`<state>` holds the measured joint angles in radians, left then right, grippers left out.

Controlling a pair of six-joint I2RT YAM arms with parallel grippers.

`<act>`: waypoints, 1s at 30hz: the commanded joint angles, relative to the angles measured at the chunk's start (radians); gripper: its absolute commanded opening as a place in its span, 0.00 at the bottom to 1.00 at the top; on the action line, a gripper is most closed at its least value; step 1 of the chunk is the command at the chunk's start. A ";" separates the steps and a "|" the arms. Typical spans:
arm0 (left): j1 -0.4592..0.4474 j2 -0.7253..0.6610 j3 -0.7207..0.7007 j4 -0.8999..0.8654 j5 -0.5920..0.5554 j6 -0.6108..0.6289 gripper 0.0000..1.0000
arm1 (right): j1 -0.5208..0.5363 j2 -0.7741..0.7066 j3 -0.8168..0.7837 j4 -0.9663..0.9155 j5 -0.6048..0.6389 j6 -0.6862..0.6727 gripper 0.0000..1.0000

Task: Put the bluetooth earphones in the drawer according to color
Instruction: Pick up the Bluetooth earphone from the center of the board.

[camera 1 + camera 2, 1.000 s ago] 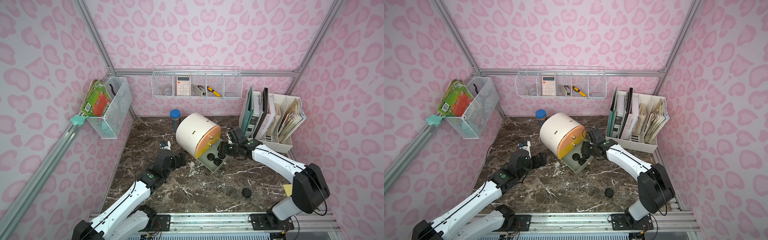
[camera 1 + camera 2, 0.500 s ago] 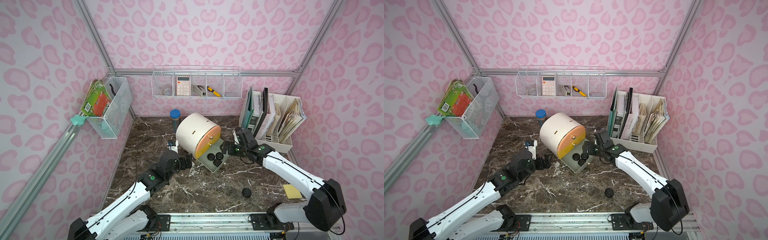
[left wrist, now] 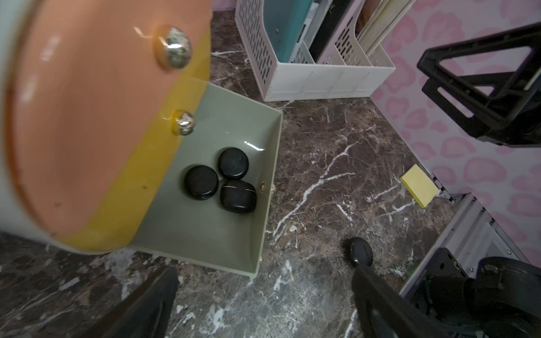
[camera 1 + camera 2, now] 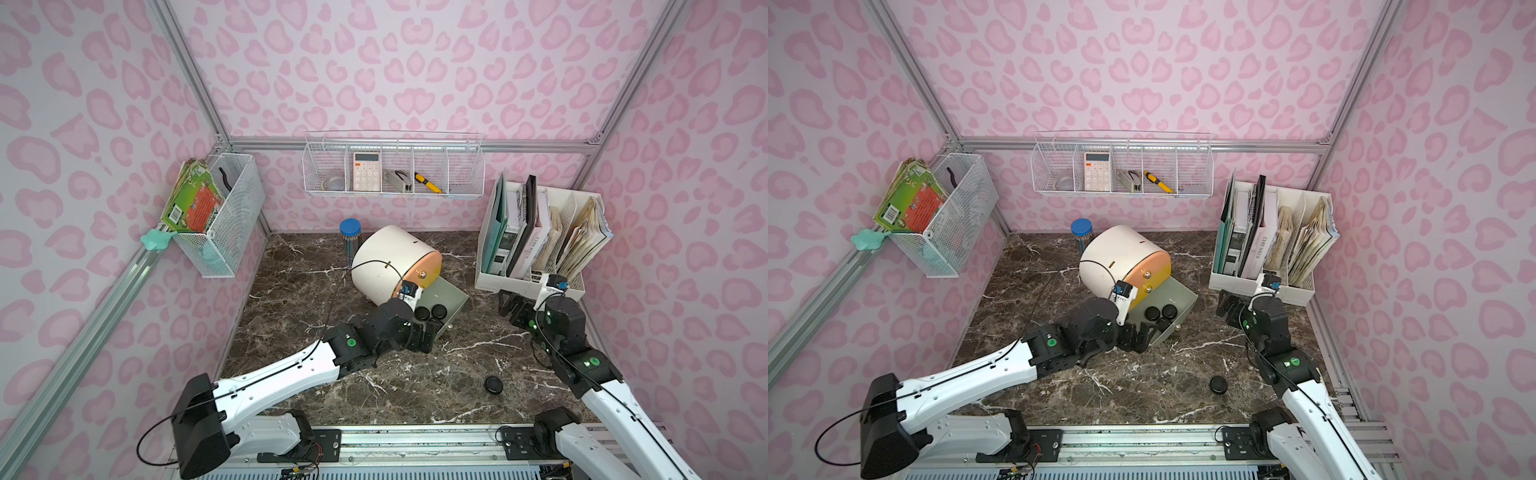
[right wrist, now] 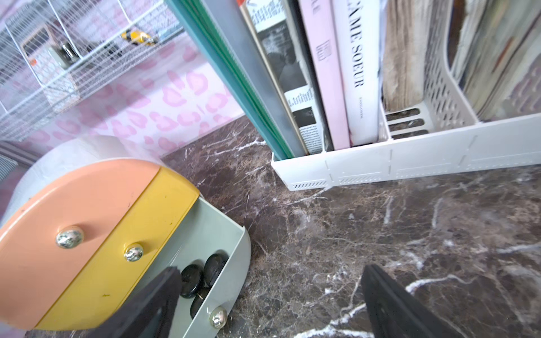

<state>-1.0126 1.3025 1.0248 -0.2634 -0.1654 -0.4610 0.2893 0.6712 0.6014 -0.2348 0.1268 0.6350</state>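
Three cases (image 3: 201, 182) lie in the drawer (image 3: 205, 231); fourth case (image 4: 494, 385) on the tabletop (image 4: 415, 374) needs grasping; left fingers (image 3: 152, 301), right fingers (image 5: 389, 295) spread empty.

Glossy smooth black plastic earphone cases (image 3: 233, 163) in satin grey-green drawer (image 3: 205, 228) just ahead of left tool (image 3: 265, 281); shiny metal knobs (image 3: 174, 46); polished brown marble-look surface (image 3: 336, 164); matt white slotted plastic rack (image 3: 322, 82) beyond it.

Three cases (image 3: 233, 163) in the drawer (image 3: 205, 231), fourth case (image 3: 359, 251) on the table (image 3: 322, 140), apart.
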 commanded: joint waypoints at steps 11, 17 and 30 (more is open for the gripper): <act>-0.201 0.556 0.421 -0.166 0.003 -0.022 0.94 | -0.106 -0.138 -0.035 -0.029 0.079 -0.022 0.98; -0.226 0.716 0.572 -0.233 0.033 -0.043 0.94 | -0.120 -0.156 -0.032 -0.028 0.066 -0.047 0.98; -0.241 0.888 0.650 -0.257 0.071 -0.061 0.90 | -0.147 -0.185 -0.040 -0.023 0.057 -0.038 0.98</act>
<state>-1.2518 2.1735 1.6585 -0.5026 -0.1093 -0.5213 0.1452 0.4843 0.5571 -0.2653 0.1776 0.5987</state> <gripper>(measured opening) 0.914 0.985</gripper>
